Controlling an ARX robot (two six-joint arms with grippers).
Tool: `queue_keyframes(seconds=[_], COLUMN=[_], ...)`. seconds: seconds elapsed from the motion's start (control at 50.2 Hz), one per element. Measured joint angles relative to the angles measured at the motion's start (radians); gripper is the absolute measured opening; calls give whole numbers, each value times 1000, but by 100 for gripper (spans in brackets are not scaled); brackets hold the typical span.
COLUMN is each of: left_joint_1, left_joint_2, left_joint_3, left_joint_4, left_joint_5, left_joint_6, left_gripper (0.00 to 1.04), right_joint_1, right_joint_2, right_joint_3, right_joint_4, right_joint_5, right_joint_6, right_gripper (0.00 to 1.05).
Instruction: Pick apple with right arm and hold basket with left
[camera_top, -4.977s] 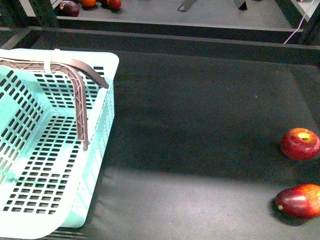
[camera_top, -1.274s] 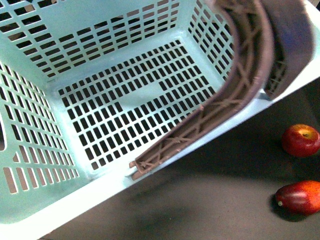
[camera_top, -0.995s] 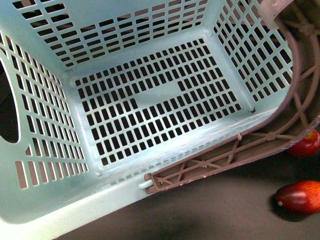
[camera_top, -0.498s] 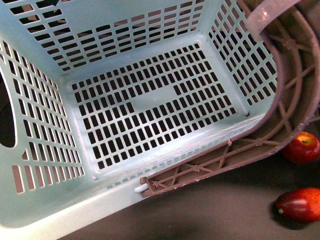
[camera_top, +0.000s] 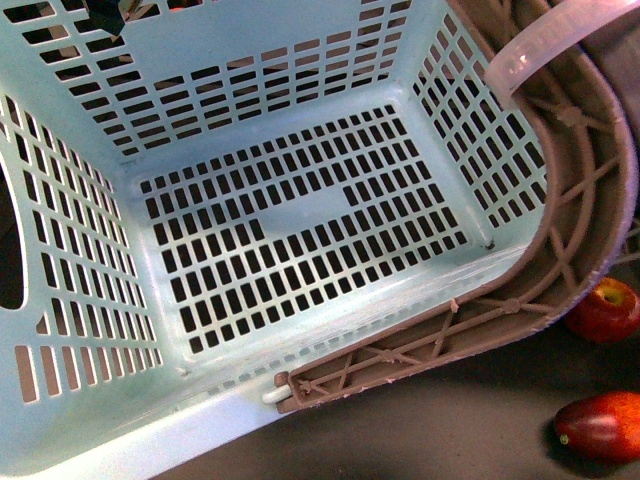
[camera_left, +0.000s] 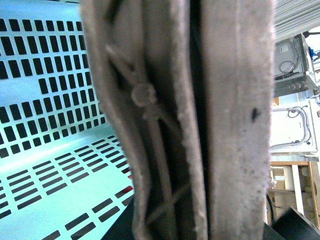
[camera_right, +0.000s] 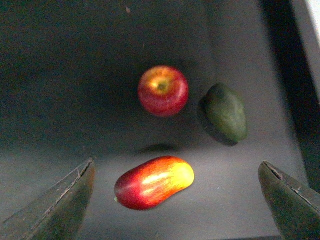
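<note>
- The step in hand looks like the right arm's reach for the apple (camera_top: 607, 310), while the left arm holds the basket (camera_top: 200, 420) up and tilted; the basket fills most of the front view and is empty.
- The apple sits on the dark table (camera_top: 450, 420) at the far right, partly hidden behind the brown handles (camera_top: 590, 230); an oval fruit (camera_top: 600, 425) lies nearer than it and well apart.
- To do it well, I'd carry the right gripper (camera_right: 176, 165) on past the oval fruit, which looks closer to the jaws than the apple does; centre on the apple before coming down.
- A dark green fruit (camera_right: 224, 113) lies just beside the apple, not touching it; I'd turn the fingers so neither drops on that side; the round skin may slip, so close across the widest part.
- I'd hold the basket steady and clear; its handles overlap the apple from the front.
- The right gripper is spread wide and empty; it touches nothing and looks to hang above the table.
- The left gripper's fingers do not show; the wrist camera sees only a blurred handle close up, with the basket and room behind, so I cannot tell its grip.
</note>
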Motion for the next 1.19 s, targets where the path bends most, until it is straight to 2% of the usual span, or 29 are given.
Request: queue_keyframes(seconds=[0.159,0.398,0.737,1.194], left_joint_1=[0,0,0,0], left_joint_2=[0,0,0,0], left_joint_3=[0,0,0,0], left_joint_4=[0,0,0,0], left_joint_5=[0,0,0,-1], left_joint_6=[0,0,0,0], left_gripper=[16,16,16,16], right_joint_1=[-1,9,33,97], right_joint_2=[314,550,741,860], right_joint_3=[159,306,454,639], right_joint_4=[24,47,34,-44], right_joint_5=[28,70,93,106], right_joint_6=[-5,-5,-3,-2], right_gripper=[96,96,96,96])
